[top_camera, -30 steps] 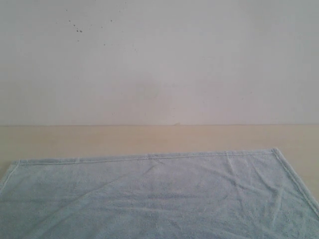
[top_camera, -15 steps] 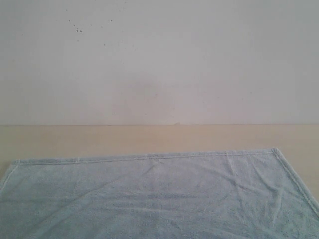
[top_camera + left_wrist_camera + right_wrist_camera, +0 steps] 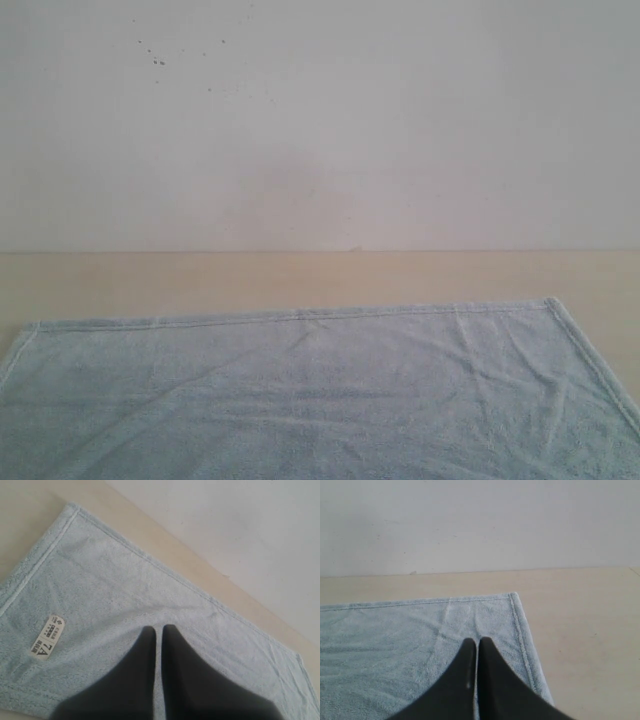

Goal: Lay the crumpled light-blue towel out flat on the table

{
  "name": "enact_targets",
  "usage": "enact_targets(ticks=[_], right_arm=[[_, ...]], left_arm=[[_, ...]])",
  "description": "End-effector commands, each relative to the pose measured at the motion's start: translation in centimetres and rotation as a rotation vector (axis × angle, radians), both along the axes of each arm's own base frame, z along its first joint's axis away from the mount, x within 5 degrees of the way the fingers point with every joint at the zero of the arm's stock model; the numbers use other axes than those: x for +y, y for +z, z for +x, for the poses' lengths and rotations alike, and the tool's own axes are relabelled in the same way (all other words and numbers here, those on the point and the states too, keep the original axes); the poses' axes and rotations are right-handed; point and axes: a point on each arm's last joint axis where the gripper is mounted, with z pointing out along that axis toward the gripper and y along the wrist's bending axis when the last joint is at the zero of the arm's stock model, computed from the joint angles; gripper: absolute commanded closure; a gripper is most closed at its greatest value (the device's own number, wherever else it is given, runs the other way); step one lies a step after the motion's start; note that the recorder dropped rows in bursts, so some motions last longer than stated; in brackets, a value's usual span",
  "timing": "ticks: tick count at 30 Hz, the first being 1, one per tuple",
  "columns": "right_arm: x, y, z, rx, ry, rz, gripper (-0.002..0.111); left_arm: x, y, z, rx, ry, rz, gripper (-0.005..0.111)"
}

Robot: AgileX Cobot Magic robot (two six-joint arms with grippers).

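The light-blue towel (image 3: 320, 395) lies spread out on the beige table (image 3: 300, 275), its far hem straight and both far corners showing. Neither gripper appears in the exterior view. In the left wrist view my left gripper (image 3: 159, 628) hovers above the towel (image 3: 115, 595), shut with nothing between its dark fingers; a white label (image 3: 47, 642) lies near one corner. In the right wrist view my right gripper (image 3: 477, 641) is shut and empty over the towel (image 3: 395, 640), close to its far right corner (image 3: 512, 596).
An off-white wall (image 3: 320, 120) with a few dark specks (image 3: 157, 60) rises behind the table. A bare strip of tabletop runs between the towel's far hem and the wall, and more bare tabletop (image 3: 585, 645) lies to the towel's right.
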Motion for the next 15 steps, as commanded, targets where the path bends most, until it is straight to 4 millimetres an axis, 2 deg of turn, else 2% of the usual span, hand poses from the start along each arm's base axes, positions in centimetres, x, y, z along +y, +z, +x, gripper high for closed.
enact_targets(ticks=[1,4,12,15], right_arm=[[0.0,0.1,0.0,-0.008,0.000,0.002,0.107],[0.0,0.1,0.0,-0.008,0.000,0.002,0.107],[0.0,0.1,0.0,-0.008,0.000,0.002,0.107],[0.0,0.1,0.0,-0.008,0.000,0.002,0.107]], left_arm=[[0.0,-1.5,0.3,0.020,0.006,0.001,0.103],[0.0,-3.0,0.6,0.023,0.008,0.001,0.103],[0.0,-2.4,0.8,-0.056,-0.018,0.089,0.103],[0.0,-1.9,0.9,-0.134,-0.061,0.252,0.103]])
